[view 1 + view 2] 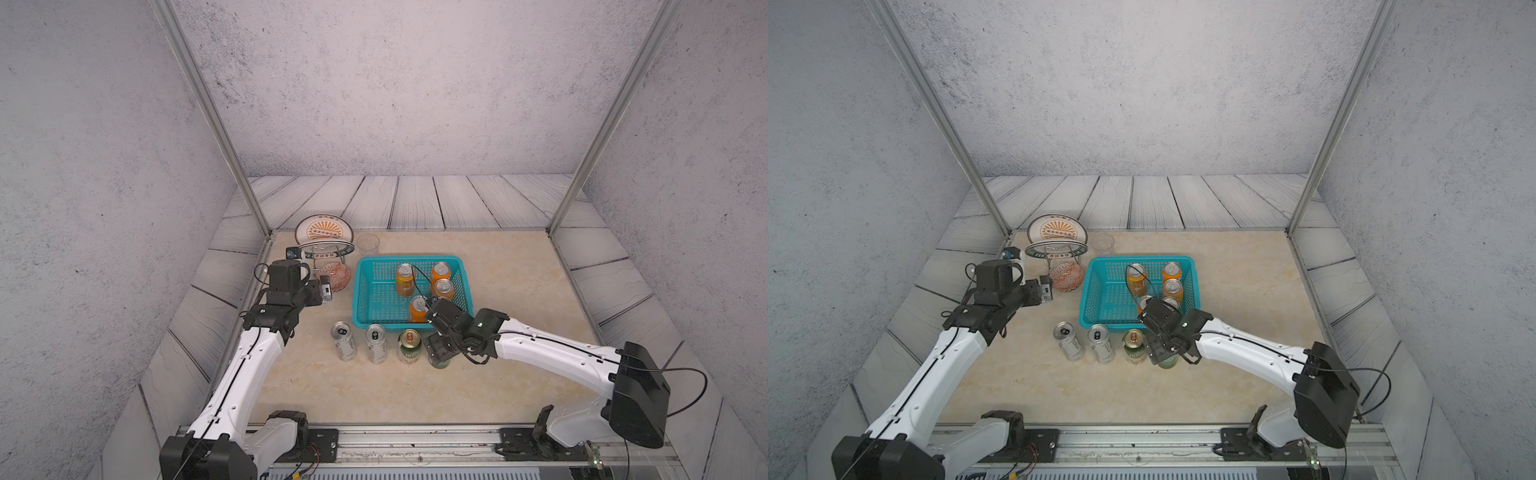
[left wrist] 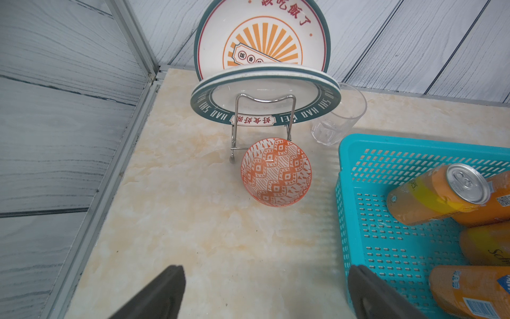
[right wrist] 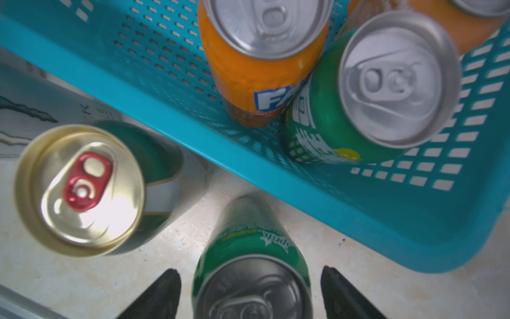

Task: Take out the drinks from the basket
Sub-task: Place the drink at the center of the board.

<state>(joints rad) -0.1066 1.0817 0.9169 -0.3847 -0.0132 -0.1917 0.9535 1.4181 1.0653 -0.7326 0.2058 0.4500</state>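
Basket: the teal basket (image 1: 409, 258) (image 1: 1140, 257) sits near the centre in both top views, flat on the table, open side up, its longer side running across the frame.
Drinks inside: four orange cans (image 1: 405, 280) stand in its right half. My right wrist view also shows a silver-lidded green can (image 3: 345, 110) pressed against one of them, near the basket's lower wall.
Drinks outside: a row runs just below the basket in the frame, with two silver-white cans (image 1: 343, 341), a gold-topped can (image 1: 409, 347) and a plain green can (image 3: 254, 276).
Axis: every can stands upright, long axis vertical, lid up.
Right gripper: my right gripper (image 1: 438, 353) hangs over the plain green can, fingers (image 3: 160, 292) on either side with a gap showing at each, gripping nothing.
Left gripper: my left gripper (image 2: 265, 276) is spread wide and empty over bare table left of the basket, near an orange patterned bowl (image 2: 276, 172).
Surface: beige marbled tabletop (image 1: 519, 291), matte, with a metal rail (image 1: 415, 440) along the lower edge.
Room: rough grey walls (image 1: 374, 104), pale plank-patterned panels, slanting aluminium posts (image 1: 212, 116).
Upper left of the basket: a wire rack (image 2: 237, 118) holding plates (image 2: 265, 41), and a clear cup (image 2: 339, 118).
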